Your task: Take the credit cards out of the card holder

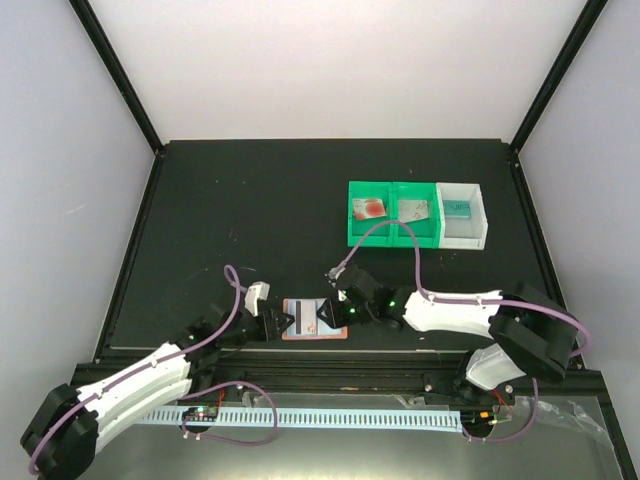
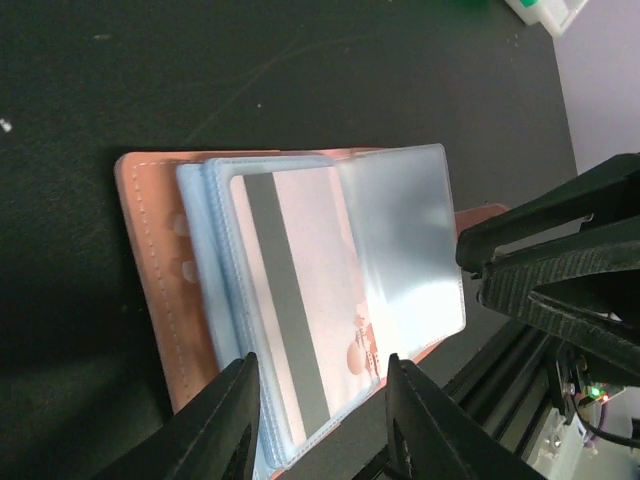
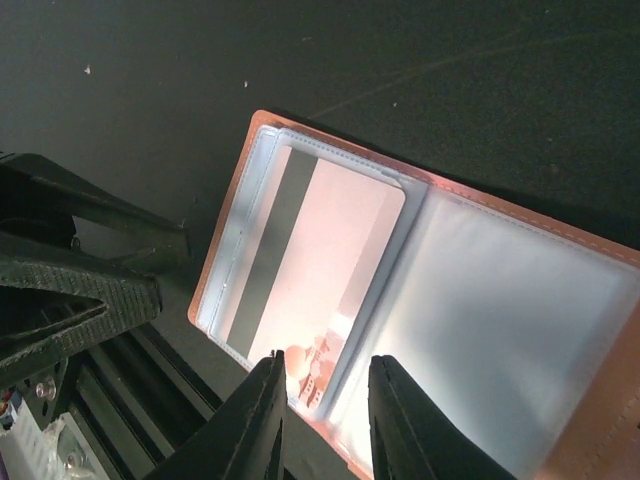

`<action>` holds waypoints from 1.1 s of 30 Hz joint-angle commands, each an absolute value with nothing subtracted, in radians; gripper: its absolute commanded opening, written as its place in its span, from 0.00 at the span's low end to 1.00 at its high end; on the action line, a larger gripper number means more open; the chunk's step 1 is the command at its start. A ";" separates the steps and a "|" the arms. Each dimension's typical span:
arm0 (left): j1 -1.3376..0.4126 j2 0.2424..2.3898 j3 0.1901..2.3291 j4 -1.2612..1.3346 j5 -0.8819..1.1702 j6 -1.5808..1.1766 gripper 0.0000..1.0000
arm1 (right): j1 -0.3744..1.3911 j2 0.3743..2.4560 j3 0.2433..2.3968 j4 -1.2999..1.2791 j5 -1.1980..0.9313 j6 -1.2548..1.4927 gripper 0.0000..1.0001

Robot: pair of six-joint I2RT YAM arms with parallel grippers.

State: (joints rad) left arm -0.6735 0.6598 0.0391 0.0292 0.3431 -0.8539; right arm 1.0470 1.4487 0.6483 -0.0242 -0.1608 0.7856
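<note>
Holder (image 1: 316, 334) lies open and flat on the table (image 1: 230, 220) near its front edge. The left gripper (image 1: 274, 322) is at its left side and the right gripper (image 1: 342, 310) at its right. One card (image 2: 300, 270) sits in the clear sleeves, stripe side up. In each wrist view the stripe (image 2: 285, 300) runs up the frame from that gripper's fingers, so the card's long axis lies roughly along both lines of reach and a short end faces the tips. Left fingers (image 2: 225, 425) stand apart astride that end, and right fingers (image 3: 262, 420) apart with one past the card, over the clear sleeve; nothing is seen clamped, and contact cannot be told. Judgement: neither arm is clearly nearer. Left wrist alone shows a loose clear leaf lying beside the card. Right wrist alone shows the holder's other half with empty pockets. Only the top view fully shows the green bins (image 1: 392, 243) far right, each holding something flat.
</note>
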 commanded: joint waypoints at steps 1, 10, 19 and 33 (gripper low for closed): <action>-0.674 0.613 0.055 -0.017 0.317 -0.874 0.37 | 1.053 1.487 0.646 0.091 -0.168 0.819 0.25; -0.674 0.658 0.055 0.143 0.385 -0.854 0.36 | 1.055 1.546 0.653 0.110 -0.204 0.853 0.24; -0.675 0.781 0.041 0.230 0.390 -0.844 0.20 | 1.055 1.600 0.617 0.193 -0.173 0.917 0.21; -0.681 0.961 0.038 0.278 0.365 -0.826 0.06 | 1.055 1.652 0.609 0.245 -0.184 0.955 0.21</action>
State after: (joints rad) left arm -0.6739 0.9333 0.0376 0.2249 0.3653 -0.8379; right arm 1.0492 1.6390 0.6258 0.1947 -0.1947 0.9287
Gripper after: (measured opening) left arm 0.077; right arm 0.214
